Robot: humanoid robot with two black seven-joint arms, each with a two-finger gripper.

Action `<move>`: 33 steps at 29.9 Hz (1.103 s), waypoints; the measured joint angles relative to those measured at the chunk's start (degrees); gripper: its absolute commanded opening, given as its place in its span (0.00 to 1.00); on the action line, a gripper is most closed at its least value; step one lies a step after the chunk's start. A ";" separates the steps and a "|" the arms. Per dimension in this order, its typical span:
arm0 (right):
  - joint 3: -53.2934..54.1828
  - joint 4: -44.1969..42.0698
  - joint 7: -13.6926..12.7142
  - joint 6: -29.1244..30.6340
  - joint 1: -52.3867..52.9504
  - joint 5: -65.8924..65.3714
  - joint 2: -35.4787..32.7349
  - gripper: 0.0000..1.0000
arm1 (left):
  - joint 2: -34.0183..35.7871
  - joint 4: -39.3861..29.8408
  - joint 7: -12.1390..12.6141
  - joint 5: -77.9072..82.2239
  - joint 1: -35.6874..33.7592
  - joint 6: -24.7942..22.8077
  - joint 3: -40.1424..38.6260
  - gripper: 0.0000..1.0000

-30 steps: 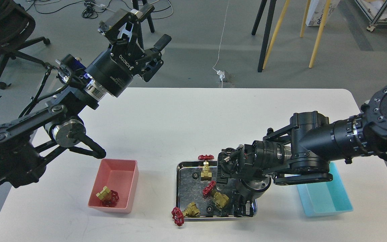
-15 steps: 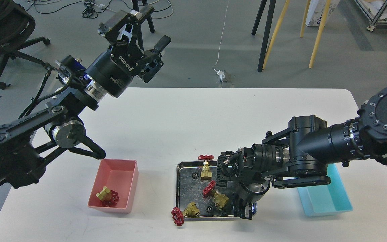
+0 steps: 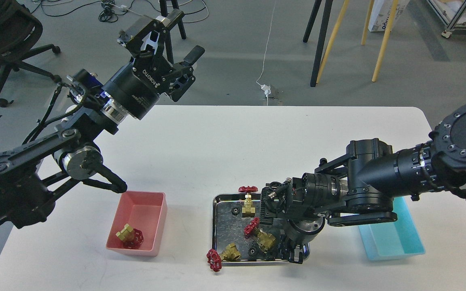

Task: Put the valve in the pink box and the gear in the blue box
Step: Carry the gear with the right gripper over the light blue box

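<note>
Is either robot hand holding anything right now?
The left gripper is open and empty. The right gripper is down in the steel tray; whether it holds anything cannot be told.

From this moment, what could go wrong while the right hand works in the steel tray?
1. The right hand is low in the shiny steel tray, close to small black gears and a brass valve with a red handwheel; it may knock them.
2. Another valve lies over the tray's front rim and might fall out.
3. The right arm hangs over the turquoise plastic box, so a careless swing may push it.
</note>
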 measured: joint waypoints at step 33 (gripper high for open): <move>1.68 12.65 -1.02 0.01 5.78 -1.91 -41.12 0.24 | -2.03 -0.27 -0.01 -0.02 0.23 -1.14 0.01 0.80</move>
